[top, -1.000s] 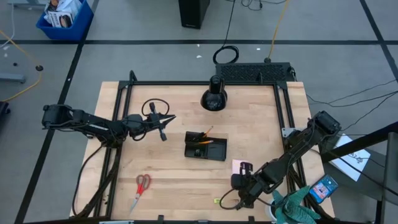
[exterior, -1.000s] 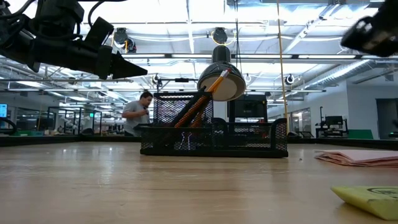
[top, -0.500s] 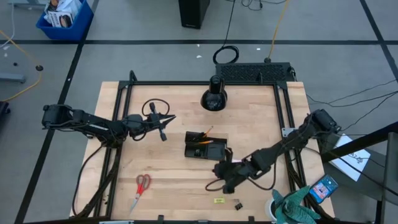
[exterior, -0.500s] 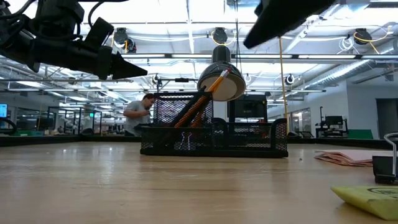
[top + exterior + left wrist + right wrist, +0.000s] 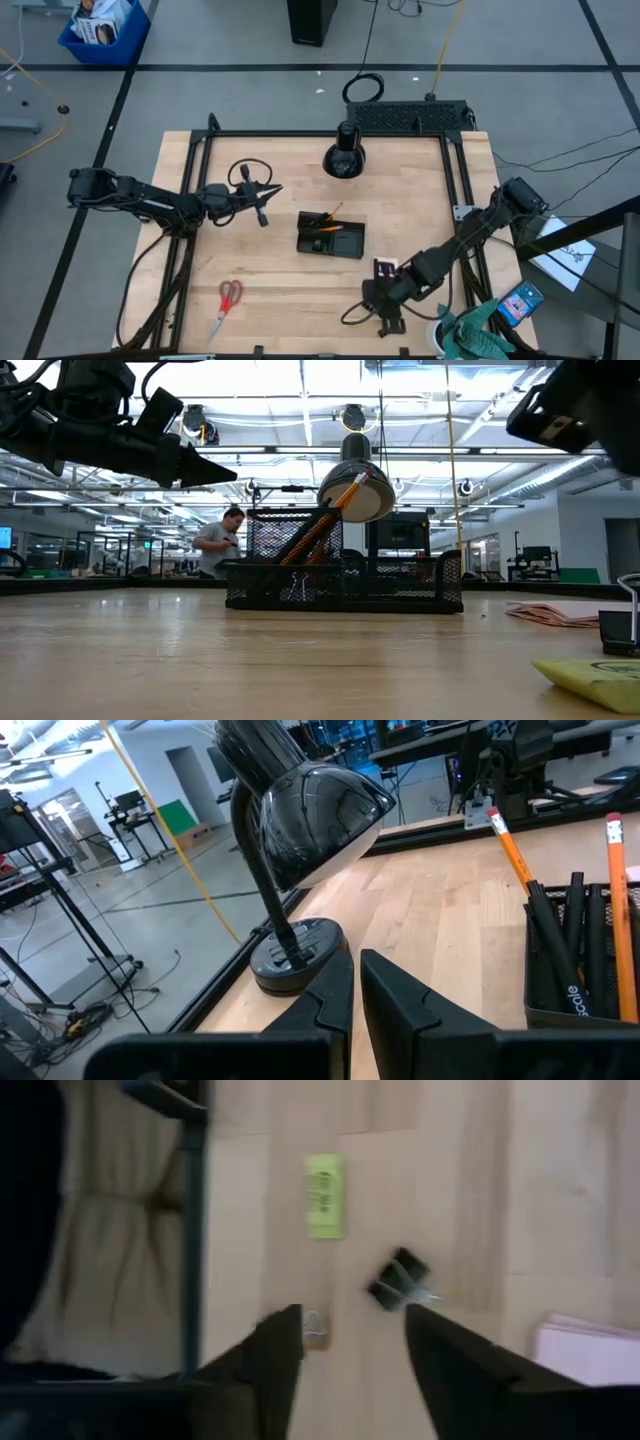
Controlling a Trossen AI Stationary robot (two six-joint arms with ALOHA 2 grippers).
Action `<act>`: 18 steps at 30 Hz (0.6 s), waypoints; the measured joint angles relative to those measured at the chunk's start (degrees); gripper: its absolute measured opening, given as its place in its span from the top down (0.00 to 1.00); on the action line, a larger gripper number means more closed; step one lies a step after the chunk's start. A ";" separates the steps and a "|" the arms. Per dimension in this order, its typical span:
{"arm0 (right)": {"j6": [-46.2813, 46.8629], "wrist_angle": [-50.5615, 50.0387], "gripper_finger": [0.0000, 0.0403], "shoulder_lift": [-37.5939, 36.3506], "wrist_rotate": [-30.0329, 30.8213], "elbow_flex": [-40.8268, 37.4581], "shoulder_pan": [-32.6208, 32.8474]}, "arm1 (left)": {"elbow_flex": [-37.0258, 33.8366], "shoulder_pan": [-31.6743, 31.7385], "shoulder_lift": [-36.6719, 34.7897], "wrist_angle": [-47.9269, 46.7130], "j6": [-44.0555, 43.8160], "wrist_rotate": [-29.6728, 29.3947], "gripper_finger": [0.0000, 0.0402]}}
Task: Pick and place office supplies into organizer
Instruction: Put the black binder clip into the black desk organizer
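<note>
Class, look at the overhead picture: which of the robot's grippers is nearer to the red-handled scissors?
Left. The left gripper hovers just up-table from the scissors; the right gripper is across the table, near the front-right edge.

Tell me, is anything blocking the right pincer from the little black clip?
Nothing visible is. The right pincer is open above the table near its front edge, and the binder clip lies on bare wood just beyond its fingertips, with the yellow-green piece off to one side.

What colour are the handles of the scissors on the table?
The scissors have red handles, best seen in the high view, lying near the table's front left.
</note>
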 joint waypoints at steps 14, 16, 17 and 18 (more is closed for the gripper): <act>3.31 9.88 0.53 -0.07 -4.20 -9.69 -4.58 | 0.00 0.00 0.00 -0.04 0.45 0.00 0.92; 4.52 12.72 0.55 -0.15 -5.38 -11.17 -4.69 | 0.00 -0.02 0.00 -0.04 0.52 0.00 0.92; 5.19 14.17 0.57 -0.15 -5.56 -11.91 -4.63 | 0.00 -0.01 0.00 -0.04 0.52 0.00 0.92; 5.63 15.28 0.58 -0.15 -5.58 -12.51 -4.57 | 0.00 0.00 0.00 -0.04 0.52 0.00 0.92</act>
